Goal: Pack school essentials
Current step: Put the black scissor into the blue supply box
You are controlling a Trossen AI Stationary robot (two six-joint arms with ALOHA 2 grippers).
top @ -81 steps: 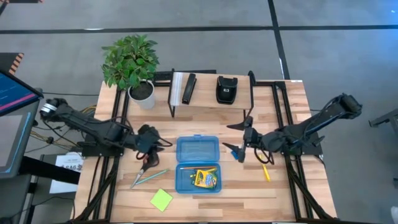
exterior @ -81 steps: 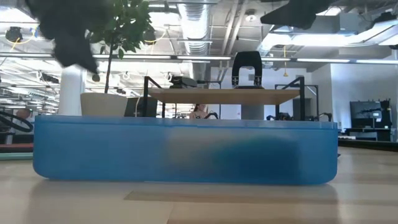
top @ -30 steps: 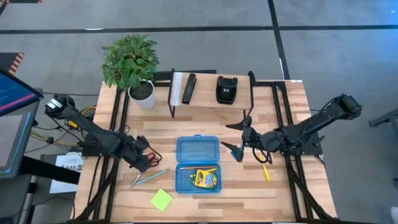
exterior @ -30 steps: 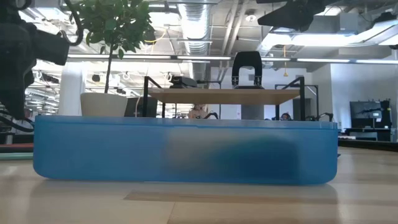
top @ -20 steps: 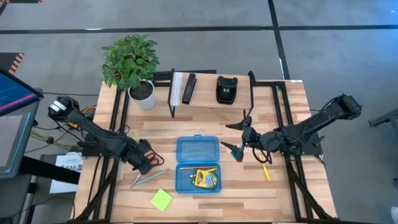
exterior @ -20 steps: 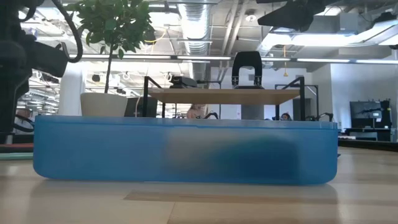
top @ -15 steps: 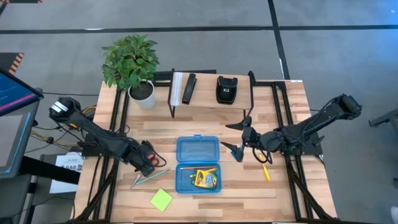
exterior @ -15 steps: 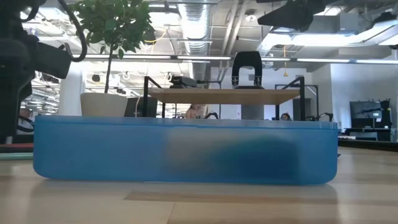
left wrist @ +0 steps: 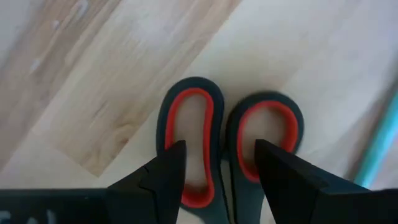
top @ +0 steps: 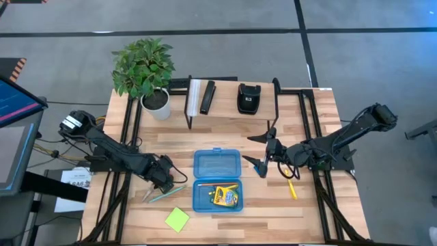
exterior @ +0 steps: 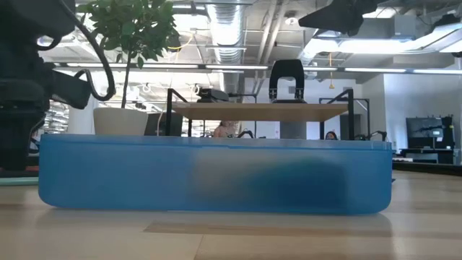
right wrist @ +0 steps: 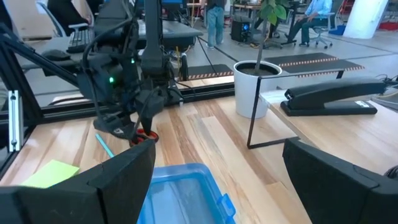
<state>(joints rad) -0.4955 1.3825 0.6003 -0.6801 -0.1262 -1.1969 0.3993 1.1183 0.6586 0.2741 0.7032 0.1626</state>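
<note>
Here, left gripper astride red-handled scissors.

Bright, even indoor light; blur only at close range.
High view sharp, flat overhead light, soft short shadows on the tabletop. Low view: blue box fills the frame close up, hazy, with a dark smear inside; ceiling strip lights glare, left arm a dark silhouette. Left wrist view pale, washed out, scissors slightly soft, claw fingers blurred. Right wrist view bright, near fingers out of focus.
</note>
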